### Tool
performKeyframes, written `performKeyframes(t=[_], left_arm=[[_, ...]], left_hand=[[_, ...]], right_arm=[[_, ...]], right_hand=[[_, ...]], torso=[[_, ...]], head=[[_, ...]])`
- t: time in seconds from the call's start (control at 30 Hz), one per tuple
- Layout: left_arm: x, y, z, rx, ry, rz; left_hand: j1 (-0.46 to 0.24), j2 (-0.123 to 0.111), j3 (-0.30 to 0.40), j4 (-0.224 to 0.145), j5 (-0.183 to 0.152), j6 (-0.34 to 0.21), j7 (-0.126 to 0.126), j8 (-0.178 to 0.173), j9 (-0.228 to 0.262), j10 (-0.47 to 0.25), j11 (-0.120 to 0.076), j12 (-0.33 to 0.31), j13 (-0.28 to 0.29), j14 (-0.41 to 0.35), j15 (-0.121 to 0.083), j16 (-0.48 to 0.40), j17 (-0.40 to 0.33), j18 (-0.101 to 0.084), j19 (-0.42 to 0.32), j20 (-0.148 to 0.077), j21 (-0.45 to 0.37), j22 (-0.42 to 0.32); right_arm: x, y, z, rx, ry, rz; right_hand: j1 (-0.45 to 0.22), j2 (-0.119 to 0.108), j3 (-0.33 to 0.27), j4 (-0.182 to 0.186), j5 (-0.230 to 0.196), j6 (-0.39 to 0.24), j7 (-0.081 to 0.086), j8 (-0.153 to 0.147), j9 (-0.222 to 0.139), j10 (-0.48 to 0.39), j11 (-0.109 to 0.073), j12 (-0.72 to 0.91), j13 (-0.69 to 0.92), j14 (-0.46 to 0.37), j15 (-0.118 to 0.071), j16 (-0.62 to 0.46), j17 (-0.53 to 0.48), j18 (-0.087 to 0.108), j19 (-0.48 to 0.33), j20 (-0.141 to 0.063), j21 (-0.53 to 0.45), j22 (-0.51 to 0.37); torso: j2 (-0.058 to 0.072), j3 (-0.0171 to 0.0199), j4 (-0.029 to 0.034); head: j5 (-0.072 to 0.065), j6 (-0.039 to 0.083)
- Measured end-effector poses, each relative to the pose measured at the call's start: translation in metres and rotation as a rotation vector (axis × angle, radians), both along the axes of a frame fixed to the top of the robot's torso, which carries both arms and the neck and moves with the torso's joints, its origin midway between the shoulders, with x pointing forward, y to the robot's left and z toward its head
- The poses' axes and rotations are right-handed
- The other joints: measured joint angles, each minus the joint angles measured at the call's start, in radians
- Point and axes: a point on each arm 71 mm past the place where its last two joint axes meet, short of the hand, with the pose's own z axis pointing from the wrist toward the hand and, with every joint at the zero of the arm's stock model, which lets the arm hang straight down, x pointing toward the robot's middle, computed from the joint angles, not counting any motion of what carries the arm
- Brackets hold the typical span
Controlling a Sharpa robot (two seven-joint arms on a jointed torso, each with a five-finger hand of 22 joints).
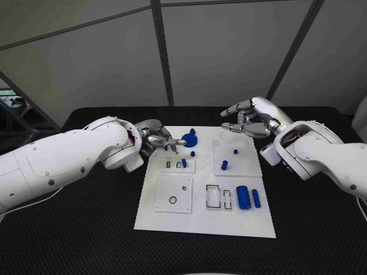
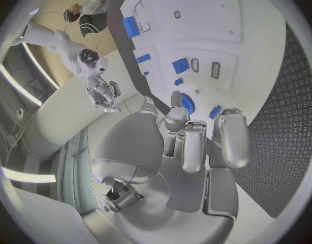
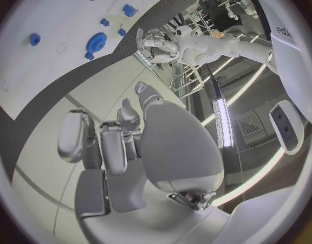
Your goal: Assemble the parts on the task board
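Note:
The white task board (image 1: 201, 215) lies in the middle of the black table. A blue gear (image 1: 190, 139) sits near its far left corner, also in the left wrist view as gear (image 2: 188, 102) and in the right wrist view as gear (image 3: 96, 40). My left hand (image 1: 160, 140) hovers just left of the gear, fingers stretched toward it and holding nothing; its thumb tip (image 2: 174, 98) is close to the gear. My right hand (image 1: 248, 120) hangs over the board's far right corner, fingers apart and empty. Small blue pegs (image 1: 224, 165) stand mid-board.
A blue cylinder (image 1: 243, 197) and a blue bar (image 1: 256, 198) lie at the board's near right. Two smaller white plates (image 1: 173, 193) with slots and holes sit on the board's left half. Bare black table (image 1: 315, 229) surrounds the board.

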Motion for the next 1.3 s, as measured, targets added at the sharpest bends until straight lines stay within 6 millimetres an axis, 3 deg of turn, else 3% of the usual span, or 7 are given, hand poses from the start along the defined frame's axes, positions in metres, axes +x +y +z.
performKeyframes(t=[0.2, 0.3, 0.73, 1.3], left_arm=[[0.004, -0.010, -0.003, 0.109, 0.023, -0.031], [0.005, -0.015, -0.005, 0.141, 0.034, -0.046], [0.006, -0.033, -0.016, 0.233, 0.070, -0.104], [0.004, -0.038, -0.018, 0.266, 0.086, -0.140]], left_hand=[[-0.014, 0.001, -0.012, -0.001, -0.005, -0.006, 0.005, 0.000, 0.005, -0.011, 0.001, -0.012, -0.017, 0.000, 0.000, 0.012, 0.000, 0.000, 0.000, 0.000, -0.007, -0.005], [-0.014, 0.001, -0.016, -0.003, -0.005, -0.012, 0.003, 0.000, 0.007, -0.018, 0.002, -0.020, -0.023, 0.000, 0.000, 0.016, 0.000, 0.000, 0.016, 0.002, 0.013, 0.026], [-0.018, 0.005, -0.019, 0.000, -0.005, -0.011, 0.003, 0.000, 0.010, -0.030, 0.004, -0.037, -0.045, 0.000, 0.000, 0.019, 0.000, 0.000, 0.027, -0.002, 0.021, 0.046], [-0.017, 0.006, -0.022, -0.003, -0.005, -0.015, 0.006, 0.000, 0.017, -0.033, 0.001, -0.037, -0.042, 0.000, 0.000, 0.023, 0.000, 0.000, 0.030, 0.002, 0.025, 0.056]], right_arm=[[0.005, -0.005, 0.001, 0.018, -0.003, -0.035], [0.006, -0.005, 0.001, 0.022, -0.002, -0.044], [0.009, -0.006, 0.000, 0.029, 0.007, -0.067], [0.013, -0.007, -0.003, 0.025, 0.020, -0.088]], right_hand=[[0.000, 0.000, 0.000, 0.000, 0.008, 0.000, 0.000, 0.000, -0.001, -0.007, -0.003, -0.015, -0.017, 0.000, 0.000, -0.007, 0.000, 0.000, -0.007, 0.001, -0.011, -0.017], [0.000, 0.000, 0.000, 0.000, 0.012, 0.000, 0.000, 0.000, -0.002, -0.010, 0.000, -0.020, -0.021, 0.000, 0.000, -0.011, 0.000, 0.016, -0.010, -0.003, -0.011, -0.020], [0.000, 0.000, 0.000, 0.000, 0.012, -0.003, -0.003, 0.000, -0.003, -0.018, 0.000, -0.032, -0.034, 0.000, 0.000, -0.015, 0.000, 0.015, -0.014, 0.001, -0.015, -0.030], [-0.004, -0.004, 0.000, 0.000, 0.012, -0.004, -0.003, 0.000, -0.004, -0.021, -0.004, -0.037, -0.040, 0.000, 0.000, -0.015, 0.000, 0.015, -0.017, -0.003, -0.020, -0.035]], torso=[[-0.002, 0.0008, -0.0014], [-0.003, 0.0006, -0.0014], [0.001, -0.0017, -0.0008], [0.002, -0.0023, -0.0012]], head=[[0.003, -0.001], [0.003, -0.001], [-0.001, -0.011], [-0.008, -0.023]])
